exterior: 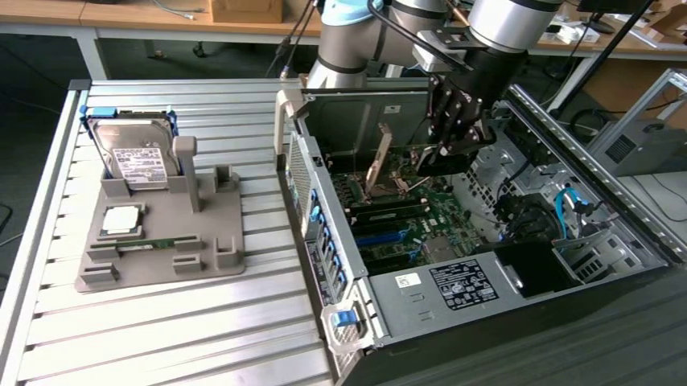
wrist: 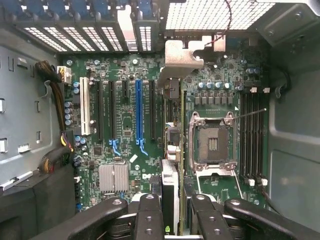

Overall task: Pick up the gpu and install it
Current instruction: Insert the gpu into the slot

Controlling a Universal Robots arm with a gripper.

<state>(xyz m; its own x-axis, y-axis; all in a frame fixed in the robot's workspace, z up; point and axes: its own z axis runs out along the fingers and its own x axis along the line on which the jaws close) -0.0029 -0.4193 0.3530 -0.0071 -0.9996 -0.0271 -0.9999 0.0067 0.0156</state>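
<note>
The gpu [exterior: 400, 149] is a thin green card with a metal end bracket. It hangs edge-on inside the open computer case [exterior: 644, 241], above the motherboard [exterior: 408, 233]. My gripper [exterior: 446, 157] reaches down into the case and is shut on the card's upper edge. In the wrist view the gpu [wrist: 170, 175] runs as a narrow blade from between my fingers [wrist: 150, 217] to its silver bracket [wrist: 182, 60] at the case's rear slots. It lies over the board between a black slot [wrist: 152, 110] and the CPU socket [wrist: 212, 142]. Whether it touches a slot I cannot tell.
A blue slot [wrist: 139, 110] and a white slot [wrist: 85, 105] lie beside the card. On the exterior view's left, a grey holder [exterior: 161, 241] carries a hard drive [exterior: 134, 157], a processor [exterior: 121, 219] and a memory strip [exterior: 161, 241]. Cables [exterior: 569, 205] and drive bays crowd the case's right side.
</note>
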